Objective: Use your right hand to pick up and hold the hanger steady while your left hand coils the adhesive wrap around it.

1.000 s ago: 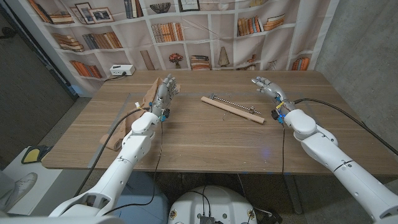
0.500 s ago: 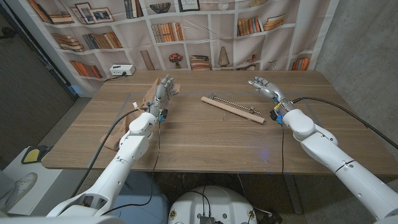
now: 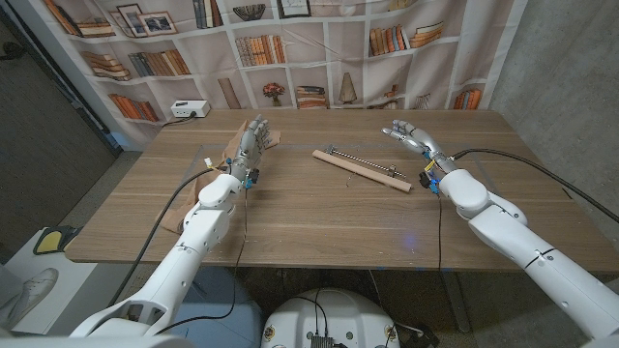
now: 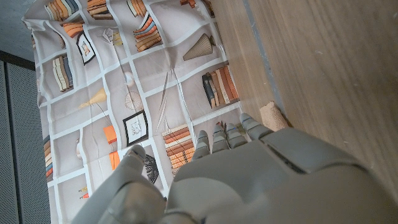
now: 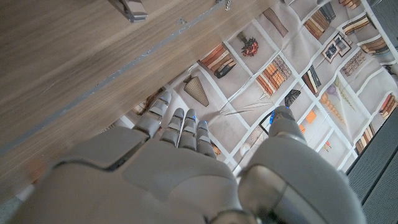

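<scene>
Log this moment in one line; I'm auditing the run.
right hand: open, near hanger, not touching | left hand: open, by wrap | hanger: on table

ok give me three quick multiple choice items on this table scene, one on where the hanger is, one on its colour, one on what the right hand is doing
1. Where does the hanger lie?
A. mid-table between the hands
B. in the left hand
C. on the floor

2. What colour is the hanger's bar?
A. blue
B. light wood
C. black

3. What state is the right hand in?
A. holding the hanger
B. pressing on the hanger
C. open, holding nothing

Answers:
1 A, it rests on the table between the left hand and the right hand.
2 B, the bar is pale wood with a metal rod.
3 C, its fingers are apart, clear of the hanger.
</scene>
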### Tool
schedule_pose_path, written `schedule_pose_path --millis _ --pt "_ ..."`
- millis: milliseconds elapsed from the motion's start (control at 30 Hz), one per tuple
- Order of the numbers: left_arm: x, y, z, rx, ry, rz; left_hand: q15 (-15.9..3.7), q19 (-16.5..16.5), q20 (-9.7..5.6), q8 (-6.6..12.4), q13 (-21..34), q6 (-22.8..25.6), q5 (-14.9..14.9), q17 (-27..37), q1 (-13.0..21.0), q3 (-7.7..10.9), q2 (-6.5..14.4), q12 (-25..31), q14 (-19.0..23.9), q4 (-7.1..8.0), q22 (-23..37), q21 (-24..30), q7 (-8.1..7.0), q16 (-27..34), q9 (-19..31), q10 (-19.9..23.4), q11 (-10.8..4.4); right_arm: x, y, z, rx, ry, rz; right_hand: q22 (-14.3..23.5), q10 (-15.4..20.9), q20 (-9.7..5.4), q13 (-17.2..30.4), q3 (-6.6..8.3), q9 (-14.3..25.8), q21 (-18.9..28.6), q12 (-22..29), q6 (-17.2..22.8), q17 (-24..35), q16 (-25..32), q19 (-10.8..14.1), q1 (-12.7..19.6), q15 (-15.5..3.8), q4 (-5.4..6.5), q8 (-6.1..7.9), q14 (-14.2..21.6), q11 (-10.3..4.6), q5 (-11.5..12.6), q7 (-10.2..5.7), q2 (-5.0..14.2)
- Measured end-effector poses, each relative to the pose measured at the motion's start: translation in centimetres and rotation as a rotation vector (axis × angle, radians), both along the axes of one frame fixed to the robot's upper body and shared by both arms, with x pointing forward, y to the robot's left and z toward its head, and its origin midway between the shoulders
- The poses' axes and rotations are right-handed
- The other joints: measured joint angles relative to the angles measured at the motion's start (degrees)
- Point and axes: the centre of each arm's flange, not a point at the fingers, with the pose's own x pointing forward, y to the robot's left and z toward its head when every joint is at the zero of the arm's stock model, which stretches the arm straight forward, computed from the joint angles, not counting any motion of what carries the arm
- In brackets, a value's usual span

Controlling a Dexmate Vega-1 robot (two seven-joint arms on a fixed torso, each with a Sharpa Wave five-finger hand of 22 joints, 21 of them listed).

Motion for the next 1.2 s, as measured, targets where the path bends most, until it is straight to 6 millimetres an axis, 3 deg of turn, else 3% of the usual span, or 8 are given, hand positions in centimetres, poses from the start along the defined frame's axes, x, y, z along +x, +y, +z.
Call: schedule_pose_path --millis 467,733,1200 --pt "0.1 0.0 0.7 0.019 -0.004 -0.003 0.2 0.0 0.0 0.0 0.0 0.3 0.0 -0.13 0.0 0.09 0.0 0.23 -0.64 -0.41 -0.15 0.0 0.13 0.0 0.0 0.21 0.21 -0.7 0.2 0.3 -0.054 -0.021 -0.039 0.0 0.92 0.4 0.0 0.0 0.0 0.0 0.0 0.61 -0.01 0.18 0.47 1.16 -0.46 0.01 0.0 0.46 -0.3 0.0 -0.37 0.11" --pt "0.2 -0.1 1.1 0.029 -0.008 -0.006 0.2 0.0 0.0 0.0 0.0 0.3 0.0 -0.13 0.0 0.09 0.0 0.23 -0.63 -0.4 -0.14 0.0 0.12 0.0 0.0 0.21 0.2 -1.0 0.4 0.2 -0.069 -0.036 -0.06 -0.01 2.78 0.09 -0.01 0.47 0.0 0.29 0.44 2.45 0.27 0.85 1.98 2.61 -2.2 -0.47 0.45 2.63 -2.16 0.0 -1.42 0.49" --pt "0.2 -0.1 1.0 0.043 -0.008 -0.007 0.01 -0.55 -0.11 0.0 0.0 0.29 0.0 -0.13 0.42 0.48 0.42 0.23 -0.83 -0.79 -0.14 0.0 0.12 0.0 0.0 0.21 0.2 -1.8 0.9 0.5 -0.127 -0.072 -0.103 -0.01 3.27 -0.21 -0.01 0.47 0.0 0.29 0.44 2.43 0.26 1.07 2.28 3.65 -2.26 -0.46 0.45 3.28 -2.05 0.0 -1.41 0.63"
